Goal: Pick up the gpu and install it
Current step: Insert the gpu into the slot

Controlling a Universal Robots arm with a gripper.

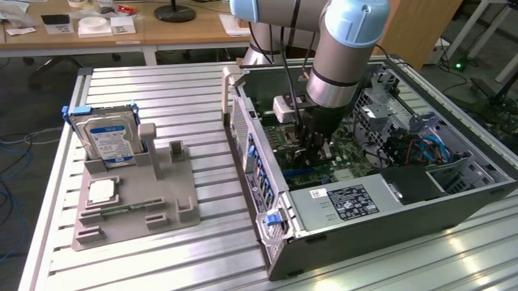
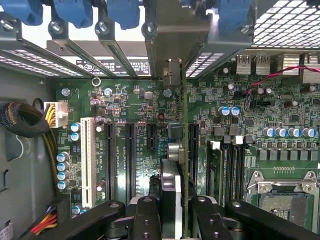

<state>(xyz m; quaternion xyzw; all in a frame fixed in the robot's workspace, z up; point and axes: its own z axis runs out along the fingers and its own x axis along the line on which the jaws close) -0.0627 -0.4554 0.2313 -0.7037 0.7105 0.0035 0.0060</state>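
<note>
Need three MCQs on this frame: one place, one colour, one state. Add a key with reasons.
1. Where is the hand? A) inside the open case B) on the floor C) above a keyboard
2. The hard drive label is: A) red B) blue C) yellow
3. The gpu is: A) dropped on the floor B) gripped by the hand above the motherboard C) wrapped in a bag
Key: 1 A, the arm reaches down into the case; 2 B, blue shows on its face; 3 B, fingers clamp the card edge-on.
</note>
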